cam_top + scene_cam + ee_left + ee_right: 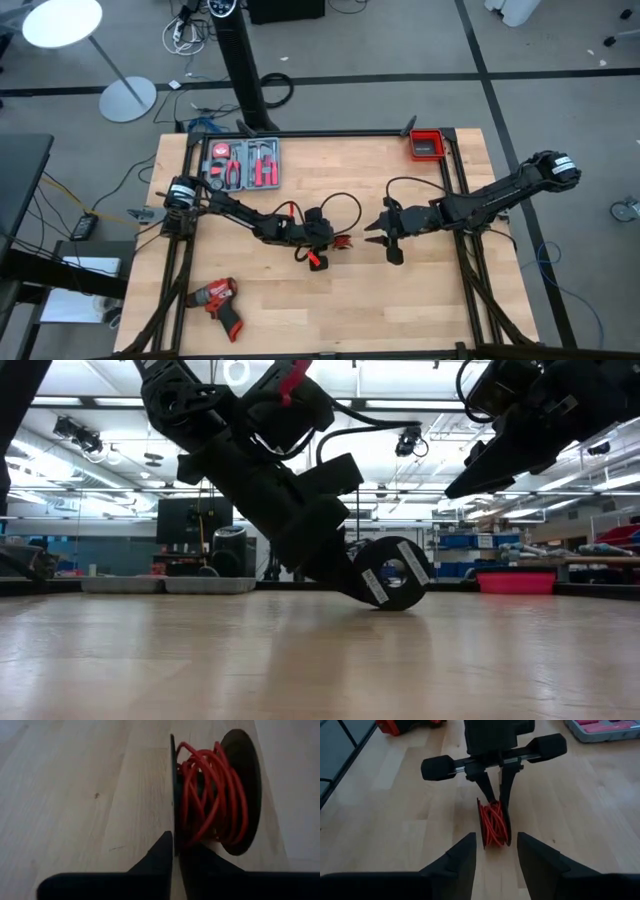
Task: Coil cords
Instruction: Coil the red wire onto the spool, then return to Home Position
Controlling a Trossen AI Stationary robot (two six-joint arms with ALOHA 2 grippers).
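Note:
A black spool (pixel 340 243) wound with thin bright red wire (pixel 210 795) stands on its rim on the wooden table (pixel 420 300), near the middle. My left gripper (pixel 325 235) reaches in from the table's left and is shut on the spool (pixel 392 575). My right gripper (pixel 385 240) hangs open just right of the spool, above the table, facing it; its fingers (pixel 462 860) touch nothing. I cannot tell a thicker black cord apart from the arms' own cables. My left gripper pinches one flange of the spool (pixel 173 795) at its rim, one finger outside the flange and one (pixel 200 862) inside against the red wire. The fingers slant down from the table's left. The spool's lower rim (pixel 395 606) rests on the table, slightly tilted.
An open tool case (pixel 240 165) with red-handled tools lies at the far left. A red bin (pixel 427 145) sits at the far right corner. A red drill (pixel 220 300) lies near the front left. Bare wood lies between the grippers and the near edge.

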